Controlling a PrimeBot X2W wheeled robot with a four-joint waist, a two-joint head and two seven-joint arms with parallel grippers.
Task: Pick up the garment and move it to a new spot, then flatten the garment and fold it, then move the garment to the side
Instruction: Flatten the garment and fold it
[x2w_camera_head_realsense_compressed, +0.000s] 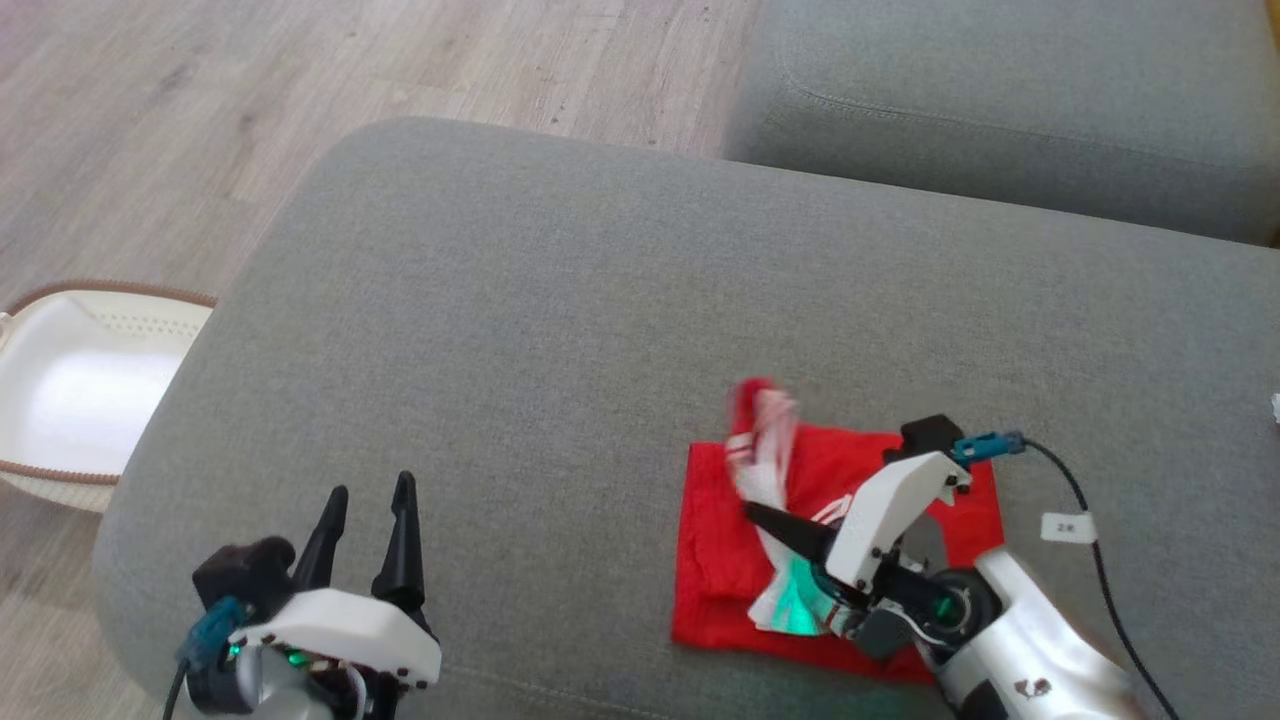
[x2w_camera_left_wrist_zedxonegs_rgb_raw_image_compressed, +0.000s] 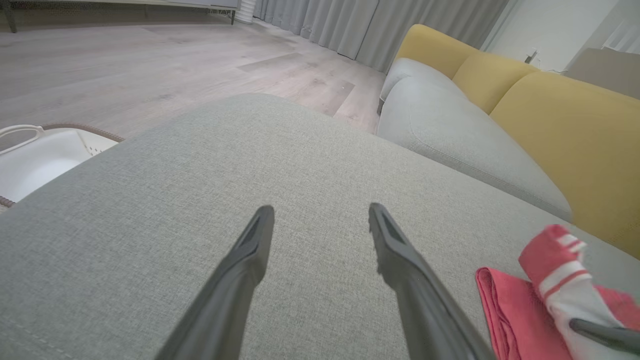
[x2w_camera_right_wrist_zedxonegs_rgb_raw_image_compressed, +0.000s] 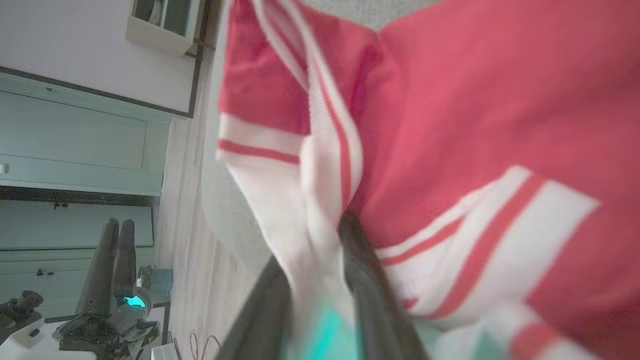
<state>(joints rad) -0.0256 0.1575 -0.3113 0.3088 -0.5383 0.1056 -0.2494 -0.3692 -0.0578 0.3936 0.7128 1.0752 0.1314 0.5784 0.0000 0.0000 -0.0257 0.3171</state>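
Right gripper (x2w_camera_head_realsense_compressed: 790, 535), lower right, fingers pinched on the white-striped fold of the red garment (x2w_camera_head_realsense_compressed: 720, 545) lying on the grey cushion (x2w_camera_head_realsense_compressed: 560, 300); left gripper (x2w_camera_head_realsense_compressed: 371, 487), lower left, fingers spread apart.

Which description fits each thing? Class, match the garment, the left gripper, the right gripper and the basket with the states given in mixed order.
Column one:
1 garment
2 left gripper
3 right gripper
4 basket

Column two:
A open, holding nothing
B on the floor
C red and white, lying on the grey cushion
D shut on the garment

Pairs: 1-C; 2-A; 3-D; 4-B
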